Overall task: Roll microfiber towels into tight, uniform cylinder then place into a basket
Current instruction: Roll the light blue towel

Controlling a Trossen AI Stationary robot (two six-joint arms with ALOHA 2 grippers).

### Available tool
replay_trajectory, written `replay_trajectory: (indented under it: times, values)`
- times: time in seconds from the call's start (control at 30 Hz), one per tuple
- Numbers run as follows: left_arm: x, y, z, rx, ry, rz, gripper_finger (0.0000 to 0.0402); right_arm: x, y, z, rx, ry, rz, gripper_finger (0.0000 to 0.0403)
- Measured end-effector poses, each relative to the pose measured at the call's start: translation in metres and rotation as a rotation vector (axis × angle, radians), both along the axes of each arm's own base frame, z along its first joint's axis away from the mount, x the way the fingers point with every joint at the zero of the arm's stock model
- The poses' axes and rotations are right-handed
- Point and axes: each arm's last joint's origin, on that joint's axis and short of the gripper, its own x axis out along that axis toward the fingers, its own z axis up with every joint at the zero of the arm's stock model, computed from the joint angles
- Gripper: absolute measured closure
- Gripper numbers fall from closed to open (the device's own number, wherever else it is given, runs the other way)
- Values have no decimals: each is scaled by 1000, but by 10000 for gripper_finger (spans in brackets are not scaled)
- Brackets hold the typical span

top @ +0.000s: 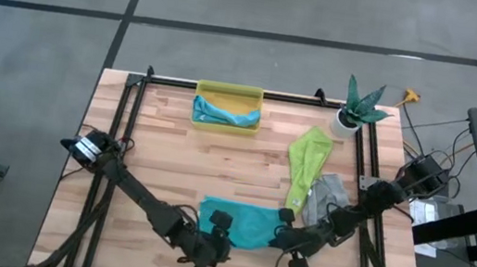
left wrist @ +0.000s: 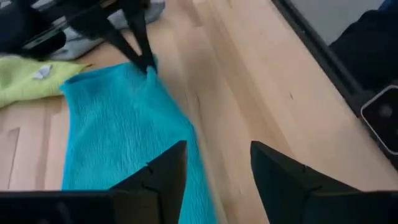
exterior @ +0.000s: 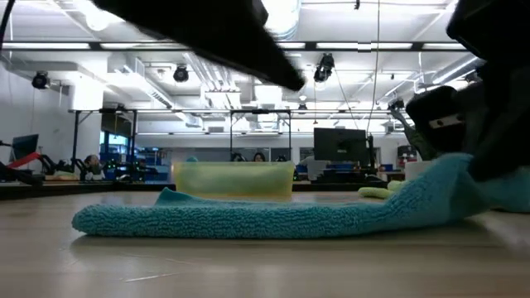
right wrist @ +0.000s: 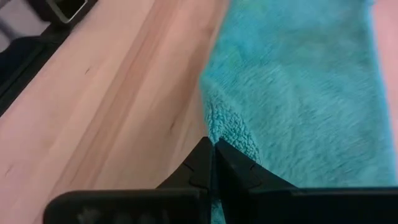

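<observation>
A teal towel (top: 244, 226) lies spread flat near the table's front edge. My right gripper (right wrist: 212, 163) is shut on its near right corner, which rises off the wood (exterior: 447, 178). My left gripper (left wrist: 217, 168) hovers open over the towel's near edge, with nothing between its fingers. The yellow basket (top: 253, 94) stands at the far edge with a light blue towel (top: 218, 112) in it. A lime green towel (top: 306, 160) and a grey towel (top: 329, 193) lie crumpled on the table at the right. My right gripper pinches the teal towel's near right corner (right wrist: 219, 132) between its two fingers. The fingers (left wrist: 140, 46) slant down at it from the table's right side. That corner is raised off the table, while the rest of the towel (exterior: 248, 217) lies flat on the wood.
A white pot with a plant (top: 354, 112) stands at the far right corner. Black frame rails (top: 226, 89) run along the far edge and both sides. Bare wood (top: 170, 157) lies between the basket and the teal towel.
</observation>
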Motion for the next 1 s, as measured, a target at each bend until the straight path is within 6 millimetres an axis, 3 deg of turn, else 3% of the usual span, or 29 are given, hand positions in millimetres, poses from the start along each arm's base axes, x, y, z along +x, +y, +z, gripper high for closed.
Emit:
replay_trajectory:
  times: [0.27, 0.57, 0.77, 1.0]
  values:
    - [12, 14, -8, -1, 2, 43, 237, 10, 7, 13, 24, -42, -7, 394]
    - [29, 1, -63, -18, 148, -46, 237, 3, 3, 5, 15, 116, -64, 394]
    - [34, -1, -61, 12, 173, -26, 237, 2, 2, 3, 30, 128, -73, 394]
    - [30, 3, -33, 64, 150, 56, 237, 3, 3, 4, 39, 123, -66, 394]
